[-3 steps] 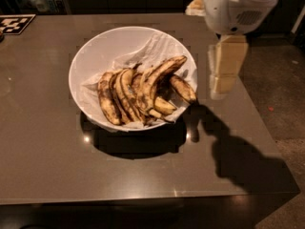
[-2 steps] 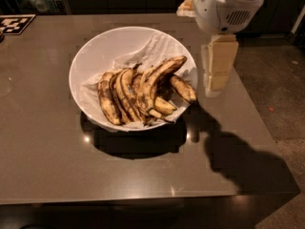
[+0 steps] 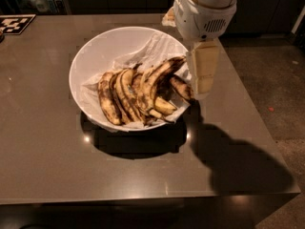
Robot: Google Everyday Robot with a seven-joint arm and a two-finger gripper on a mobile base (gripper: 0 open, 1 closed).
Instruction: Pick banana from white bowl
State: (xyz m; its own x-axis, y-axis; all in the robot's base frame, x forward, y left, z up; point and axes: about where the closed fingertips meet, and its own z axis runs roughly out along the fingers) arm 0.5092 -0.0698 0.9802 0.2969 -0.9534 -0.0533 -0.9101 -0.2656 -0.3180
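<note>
The white bowl (image 3: 90,51), wide and glossy with a crumpled paper lining (image 3: 148,50), stands on the brown table. Several overripe bananas lie in it. The banana (image 3: 159,75) is the longest one, strongly arched, yellow with dark blotches, its dark tip pointing up to the right. A short stubby dark-brown banana (image 3: 181,88) lies beside it at the right rim. Flatter spotted bananas (image 3: 114,97) lie in a row to its left. My gripper (image 3: 201,87) hangs from the white arm above the bowl's right rim, just right of the arched banana and next to the stubby one. It holds nothing.
The brown table (image 3: 43,156) ends close to the right of the bowl and at the front. A black-and-white marker (image 3: 14,24) lies at the far left corner. Speckled floor (image 3: 276,80) lies to the right.
My gripper has moved left, from beside the bowl to over its right rim. The bananas and the bowl have not moved.
</note>
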